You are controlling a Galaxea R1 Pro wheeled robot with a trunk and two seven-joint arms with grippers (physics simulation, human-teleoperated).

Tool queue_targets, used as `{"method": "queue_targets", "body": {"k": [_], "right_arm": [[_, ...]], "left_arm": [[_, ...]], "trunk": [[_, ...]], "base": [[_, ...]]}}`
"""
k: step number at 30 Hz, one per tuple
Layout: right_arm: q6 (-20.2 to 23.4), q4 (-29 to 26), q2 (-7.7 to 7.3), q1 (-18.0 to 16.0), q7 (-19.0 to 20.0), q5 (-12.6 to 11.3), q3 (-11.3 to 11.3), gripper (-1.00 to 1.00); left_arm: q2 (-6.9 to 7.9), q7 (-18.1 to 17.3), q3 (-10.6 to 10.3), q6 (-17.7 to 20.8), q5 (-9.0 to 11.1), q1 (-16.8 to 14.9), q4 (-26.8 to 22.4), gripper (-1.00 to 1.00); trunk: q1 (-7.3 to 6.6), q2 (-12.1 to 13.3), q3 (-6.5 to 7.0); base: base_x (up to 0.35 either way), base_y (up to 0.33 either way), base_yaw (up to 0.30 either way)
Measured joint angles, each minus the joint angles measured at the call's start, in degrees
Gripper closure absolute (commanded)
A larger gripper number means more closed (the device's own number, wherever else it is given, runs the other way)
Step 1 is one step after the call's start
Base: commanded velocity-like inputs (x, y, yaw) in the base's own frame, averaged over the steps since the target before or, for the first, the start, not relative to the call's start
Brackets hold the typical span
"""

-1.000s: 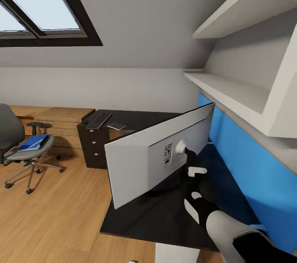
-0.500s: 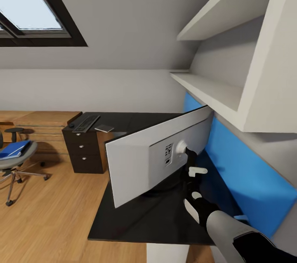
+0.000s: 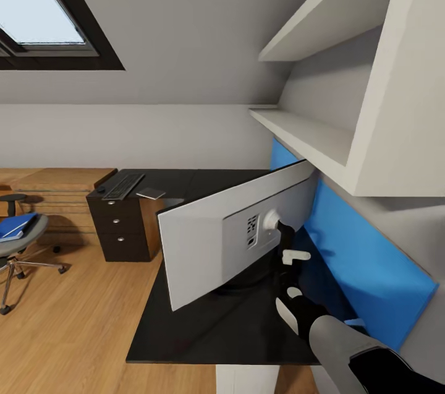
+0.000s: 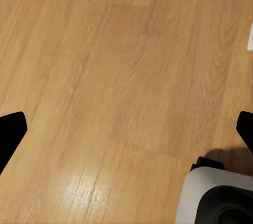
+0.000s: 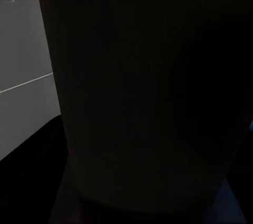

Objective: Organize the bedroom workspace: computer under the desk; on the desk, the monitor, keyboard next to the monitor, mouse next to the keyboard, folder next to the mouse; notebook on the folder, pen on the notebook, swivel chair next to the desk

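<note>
From the head camera I see the desk [image 3: 204, 326] running from 6 toward 10 o'clock. The monitor [image 3: 204, 245] is held tilted above it, grey back facing me. My right gripper [image 3: 285, 244] sits at its stand just right of centre, seemingly clamped on it. The swivel chair [image 3: 15, 239] at 9 carries the folder [image 3: 13, 225]; keyboard [image 3: 123, 185] lies at 10. My left gripper [image 4: 126, 129] is spread wide over floor [image 4: 105, 76], empty.

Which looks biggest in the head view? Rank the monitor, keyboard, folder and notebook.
1. monitor, by far, though nearest the camera.
2. keyboard.
3. folder, partly cut off by the picture's edge, so unsure against the keyboard.
4. notebook.
</note>
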Motion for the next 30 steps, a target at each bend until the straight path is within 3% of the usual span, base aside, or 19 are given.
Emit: {"method": "queue_targets", "body": {"k": [22,30], "right_arm": [[-0.18,0.19,-0.05,0.00,-0.02,-0.09,0.11,1.00],[-0.09,0.20,-0.05,0.01,-0.06,-0.03,0.14,1.00]], "left_arm": [[0.01,0.00,0.00,-0.08,0.00,0.00,0.00,-1.00],[0.01,0.00,0.00,-0.08,0.00,0.00,0.00,-1.00]], "trunk": [[0.00,0.00,0.00],[-0.03,0.00,0.00]], "base": [[0.001,0.000,0.000],[0.211,0.000,0.000]]}}
